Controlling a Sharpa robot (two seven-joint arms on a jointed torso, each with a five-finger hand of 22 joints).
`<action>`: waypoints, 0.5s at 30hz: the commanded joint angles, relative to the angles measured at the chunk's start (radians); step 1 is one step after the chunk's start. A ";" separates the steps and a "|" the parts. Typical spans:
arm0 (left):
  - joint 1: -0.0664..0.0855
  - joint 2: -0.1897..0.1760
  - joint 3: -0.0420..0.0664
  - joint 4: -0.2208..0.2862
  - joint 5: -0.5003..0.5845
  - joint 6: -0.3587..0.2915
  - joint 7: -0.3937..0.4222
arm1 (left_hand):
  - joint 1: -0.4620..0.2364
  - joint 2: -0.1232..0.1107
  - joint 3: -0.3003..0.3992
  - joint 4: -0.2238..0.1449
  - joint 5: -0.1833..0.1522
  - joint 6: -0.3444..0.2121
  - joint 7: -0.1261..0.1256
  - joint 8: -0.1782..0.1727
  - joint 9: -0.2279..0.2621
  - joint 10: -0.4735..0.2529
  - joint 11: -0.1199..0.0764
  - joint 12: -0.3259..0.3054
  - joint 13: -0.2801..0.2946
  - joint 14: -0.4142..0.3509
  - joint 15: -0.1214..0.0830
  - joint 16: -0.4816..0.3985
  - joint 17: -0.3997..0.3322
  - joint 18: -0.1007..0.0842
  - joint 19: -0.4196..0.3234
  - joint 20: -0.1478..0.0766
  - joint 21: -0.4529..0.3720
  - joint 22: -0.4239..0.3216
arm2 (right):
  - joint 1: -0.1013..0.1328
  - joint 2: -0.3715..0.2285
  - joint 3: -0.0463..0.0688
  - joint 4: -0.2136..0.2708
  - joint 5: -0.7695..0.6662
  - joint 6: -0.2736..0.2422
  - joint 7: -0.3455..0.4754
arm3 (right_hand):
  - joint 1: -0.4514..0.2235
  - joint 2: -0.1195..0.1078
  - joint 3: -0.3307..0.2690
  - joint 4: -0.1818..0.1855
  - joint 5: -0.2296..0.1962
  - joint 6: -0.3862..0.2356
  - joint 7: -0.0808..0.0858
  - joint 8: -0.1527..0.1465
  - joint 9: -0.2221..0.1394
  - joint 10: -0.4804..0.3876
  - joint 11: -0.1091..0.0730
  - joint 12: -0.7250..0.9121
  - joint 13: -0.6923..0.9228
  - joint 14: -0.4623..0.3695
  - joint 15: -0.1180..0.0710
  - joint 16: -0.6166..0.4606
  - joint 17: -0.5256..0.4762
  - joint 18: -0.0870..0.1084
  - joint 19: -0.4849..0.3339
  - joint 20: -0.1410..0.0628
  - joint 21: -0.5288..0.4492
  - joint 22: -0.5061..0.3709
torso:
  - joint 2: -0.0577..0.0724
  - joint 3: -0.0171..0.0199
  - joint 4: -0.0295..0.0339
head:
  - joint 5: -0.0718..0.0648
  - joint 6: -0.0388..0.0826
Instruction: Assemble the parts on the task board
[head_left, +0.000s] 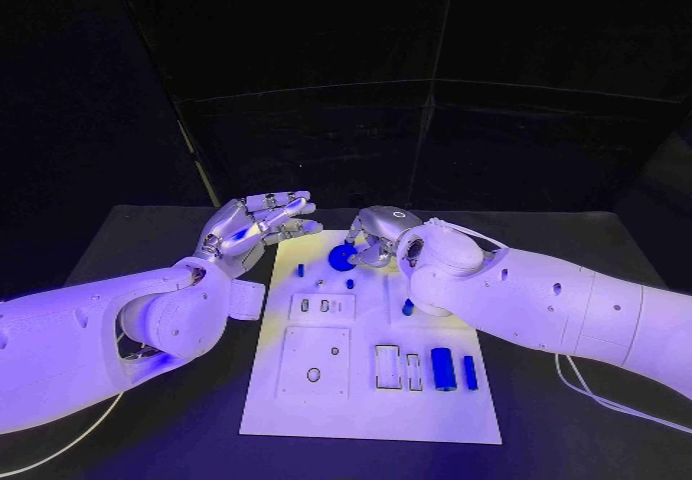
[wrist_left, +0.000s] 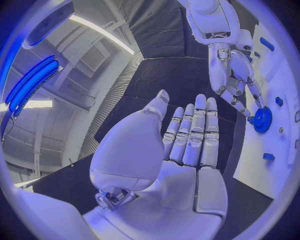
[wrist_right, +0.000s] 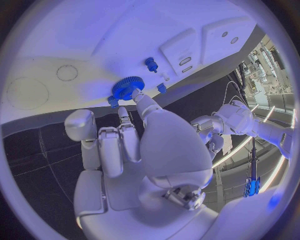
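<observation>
The white task board (head_left: 369, 405) lies in the middle of the black table. At its far end sits a blue gear (head_left: 342, 258), also seen in the wrist views (wrist_left: 262, 120) (wrist_right: 127, 88). My right hand (head_left: 378, 235) reaches down over it and pinches its rim between thumb and fingertips (wrist_right: 140, 98). My left hand (head_left: 260, 225) hovers left of the board's far end, palm flat, fingers straight and side by side (wrist_left: 190, 135), holding nothing. Small blue pegs (head_left: 300, 268) (head_left: 408, 307) stand on the board; two blue bars (head_left: 443, 368) (head_left: 469, 370) lie near its front right.
Raised white sub-plates (head_left: 320, 305) (head_left: 315, 360) with holes sit on the board's left half, and two rectangular slots (head_left: 387, 365) lie beside the bars. My right forearm (head_left: 548, 300) crosses the board's right edge. Cables (head_left: 606, 395) trail on the table at the right.
</observation>
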 joint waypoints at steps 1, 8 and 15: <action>0.001 0.000 0.001 0.000 -0.006 0.008 0.006 | -0.002 0.010 -0.001 -0.005 -0.001 -0.004 0.019 -0.003 0.000 0.000 0.006 -0.005 0.001 0.000 0.004 -0.003 0.000 0.002 0.005 0.000 -0.004 -0.001 | 0.002 -0.001 0.000 0.004 0.006 -0.039 0.000 | -0.012 -0.009 -0.009 0.005 -0.014 -0.046 0.009 -0.020 -0.007 -0.005 0.006 -0.010 0.060 0.081 0.008 0.000 0.133 -0.002 -0.003 0.004 -0.004 -0.004 | 0.000 -0.0006 0.0004 | -0.001 0.003; 0.001 -0.001 0.001 -0.005 -0.006 0.009 0.006 | -0.002 0.010 -0.001 -0.005 -0.001 -0.004 0.019 -0.003 0.000 0.000 0.006 -0.005 0.001 0.000 0.004 -0.003 0.000 0.002 0.005 0.000 -0.004 -0.001 | 0.001 -0.043 0.000 0.033 0.040 -0.091 0.037 | -0.031 -0.019 -0.028 0.031 -0.015 -0.052 0.013 -0.015 -0.003 -0.004 0.011 -0.009 0.061 0.080 0.014 -0.001 0.129 -0.002 -0.005 0.009 -0.005 -0.007 | -0.001 -0.0001 0.0015 | -0.005 0.009; 0.001 -0.004 0.001 -0.011 -0.006 0.015 0.007 | -0.004 0.010 -0.003 -0.006 -0.001 -0.003 0.019 -0.004 0.000 0.000 0.006 -0.005 0.001 0.000 0.004 -0.004 0.000 0.002 0.006 0.000 -0.006 -0.002 | 0.001 -0.192 0.000 0.099 0.269 -0.096 0.265 | 0.009 0.001 -0.012 0.019 0.004 -0.026 0.008 -0.011 0.000 -0.007 0.006 -0.013 0.058 0.076 0.010 -0.008 0.109 0.002 -0.017 0.007 -0.015 -0.028 | -0.012 0.0009 -0.0119 | -0.014 0.017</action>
